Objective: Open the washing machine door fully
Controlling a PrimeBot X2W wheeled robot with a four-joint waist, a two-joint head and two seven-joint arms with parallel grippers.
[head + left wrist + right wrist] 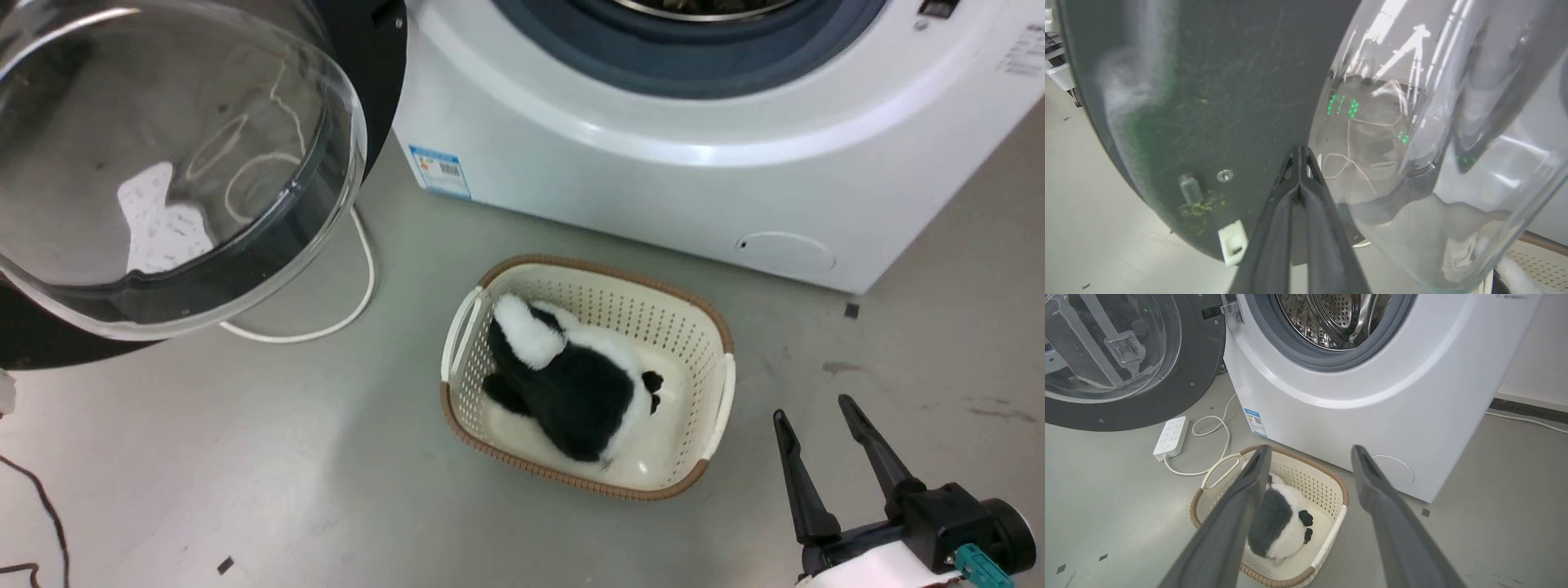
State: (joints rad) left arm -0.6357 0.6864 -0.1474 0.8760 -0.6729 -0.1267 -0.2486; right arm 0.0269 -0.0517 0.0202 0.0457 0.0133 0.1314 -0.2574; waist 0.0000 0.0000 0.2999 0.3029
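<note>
The washing machine door (pixel 163 163) stands swung out to the left of the machine, its bulging clear glass bowl facing me. The right wrist view has the door (pixel 1180 388) wide open beside the steel drum (pixel 1339 318). My left gripper (pixel 1299 154) is shut, fingertips together against the door's black inner face (pixel 1208 81), right beside the glass bowl (pixel 1433 143); nothing shows between the fingers. My right gripper (pixel 813 410) is open over the floor at the lower right, well away from the door. From its own wrist the right gripper (pixel 1310 451) hangs to the right of the basket.
A cream laundry basket (pixel 702 327) holding a black-and-white plush toy (pixel 571 376) sits on the floor before the white washing machine (pixel 653 180). A white power strip (pixel 1171 437) and its looped cable (pixel 359 269) lie under the door. A small round flap (pixel 785 251) sits low on the front.
</note>
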